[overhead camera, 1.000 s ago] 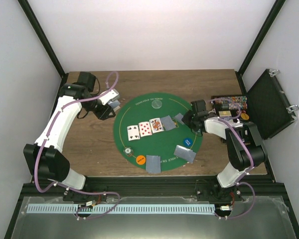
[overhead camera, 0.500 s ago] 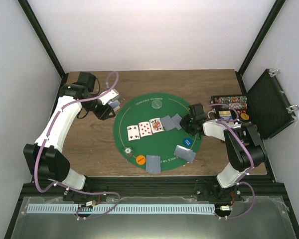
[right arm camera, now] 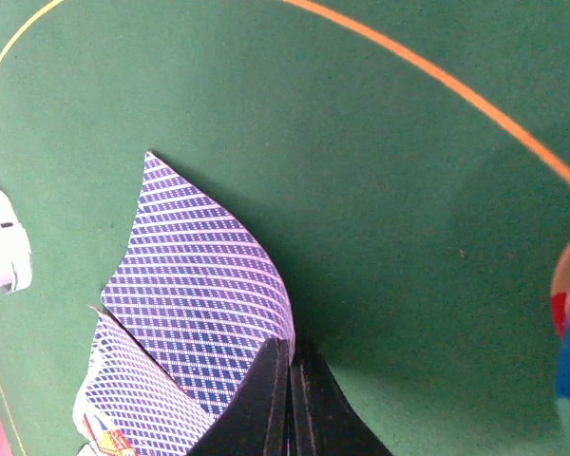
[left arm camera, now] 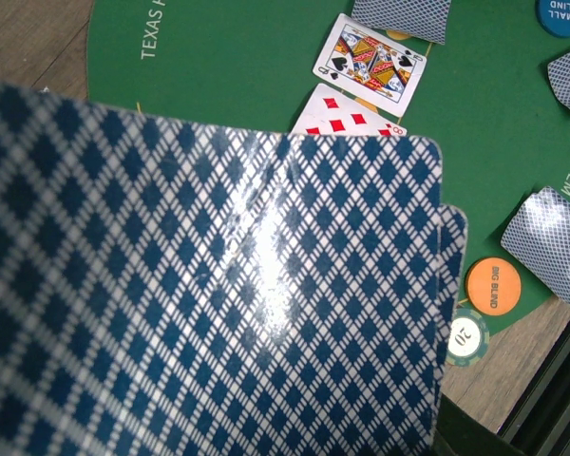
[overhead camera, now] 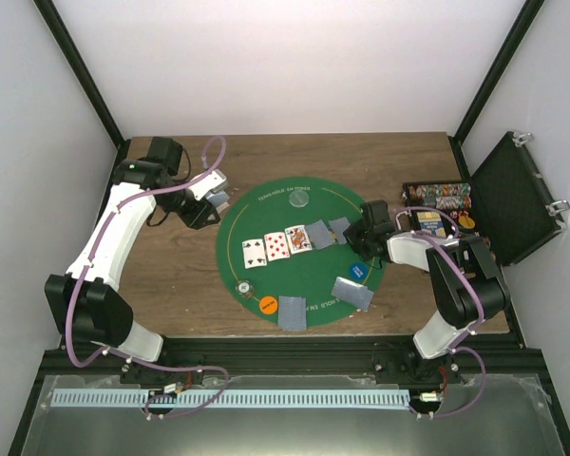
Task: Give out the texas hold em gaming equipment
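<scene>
Right gripper [right arm camera: 289, 366]: closed, pinching edge of bowed face-down card [right arm camera: 204, 285]. Left gripper [overhead camera: 209, 198]: clamps deck [left arm camera: 209, 285]. Hazard: thin edge hold may slip, card springing onto neighbouring card [right arm camera: 123, 389].

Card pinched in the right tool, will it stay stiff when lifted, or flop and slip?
Probably floppy: the card bows into a curve where the right tool pinches its edge. Likely very light, since it looks paper-thin. With only an edge gripped, it could slip or drag on the green mat.
</scene>
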